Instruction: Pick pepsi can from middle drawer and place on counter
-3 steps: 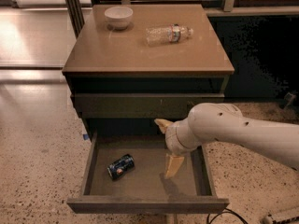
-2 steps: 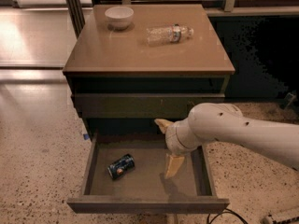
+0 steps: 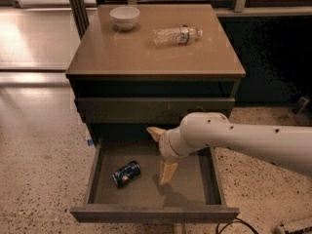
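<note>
My end effector (image 3: 162,153) hangs spread wide inside the middle drawer (image 3: 192,182), just right of the pepsi can (image 3: 126,173), which lies on its side (free to roll). An off-centre close could nudge it away toward the drawer's left wall.

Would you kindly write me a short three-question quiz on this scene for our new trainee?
1. True or false: the pepsi can lies on its side in the open middle drawer.
2. Fill in: on the counter are a clear bottle and a white ____.
3. Where is the gripper? A) over the counter B) at the drawer, beside the can, not touching it C) closed on the can
Key: 1 true; 2 bowl; 3 B, its fingers are spread open.
</note>
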Robot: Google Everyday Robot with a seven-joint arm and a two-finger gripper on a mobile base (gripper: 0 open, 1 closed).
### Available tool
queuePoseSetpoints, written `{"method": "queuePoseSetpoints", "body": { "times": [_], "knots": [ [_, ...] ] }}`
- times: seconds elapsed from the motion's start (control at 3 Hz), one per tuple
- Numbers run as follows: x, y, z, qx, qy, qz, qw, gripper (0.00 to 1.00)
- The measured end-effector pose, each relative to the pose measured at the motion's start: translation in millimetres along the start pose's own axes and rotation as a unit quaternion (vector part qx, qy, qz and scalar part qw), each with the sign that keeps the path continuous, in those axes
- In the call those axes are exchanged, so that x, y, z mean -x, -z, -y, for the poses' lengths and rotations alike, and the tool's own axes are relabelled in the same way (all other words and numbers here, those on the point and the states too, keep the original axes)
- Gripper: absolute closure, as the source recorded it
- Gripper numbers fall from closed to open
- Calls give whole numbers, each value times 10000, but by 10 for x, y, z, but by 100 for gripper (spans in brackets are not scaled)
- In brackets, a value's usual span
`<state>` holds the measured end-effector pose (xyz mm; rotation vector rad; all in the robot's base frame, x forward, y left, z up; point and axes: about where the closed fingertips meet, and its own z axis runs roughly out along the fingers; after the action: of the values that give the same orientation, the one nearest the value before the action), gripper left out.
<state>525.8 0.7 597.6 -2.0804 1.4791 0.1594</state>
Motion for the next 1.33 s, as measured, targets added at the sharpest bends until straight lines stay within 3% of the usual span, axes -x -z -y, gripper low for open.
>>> {"method": "queuePoseSetpoints", "body": {
  "times": [0.33,0.67,1.33],
  "knots": [
    [93,-521,-25,-61,107,182,9998,0],
    [193,-1157,-282,114,-98,-52,9999,0],
    [167,-1232,-282,117,-98,70,9999,0]
  ]
}}
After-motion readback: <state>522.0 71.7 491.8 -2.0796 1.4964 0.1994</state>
